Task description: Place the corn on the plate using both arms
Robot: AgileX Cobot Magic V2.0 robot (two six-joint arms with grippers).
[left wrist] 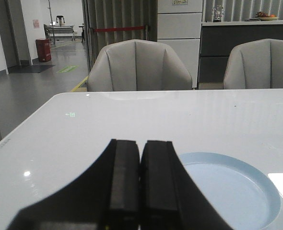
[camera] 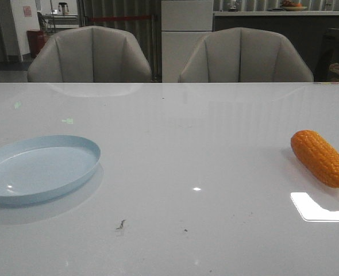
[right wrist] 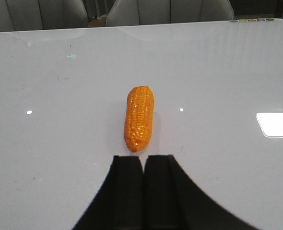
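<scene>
The orange corn (camera: 320,157) lies on the white table at the right, tapered end toward the front. The pale blue plate (camera: 38,168) sits at the left, empty. Neither arm shows in the front view. In the right wrist view my right gripper (right wrist: 143,157) is shut and empty, its tips just short of the corn's (right wrist: 139,118) tapered end. In the left wrist view my left gripper (left wrist: 141,142) is shut and empty, beside the plate's (left wrist: 237,191) rim.
The glossy white table (camera: 175,149) carries bright light reflections (camera: 317,207) near the corn. Two grey chairs (camera: 90,54) stand behind the far edge. A small dark speck (camera: 121,224) lies near the front.
</scene>
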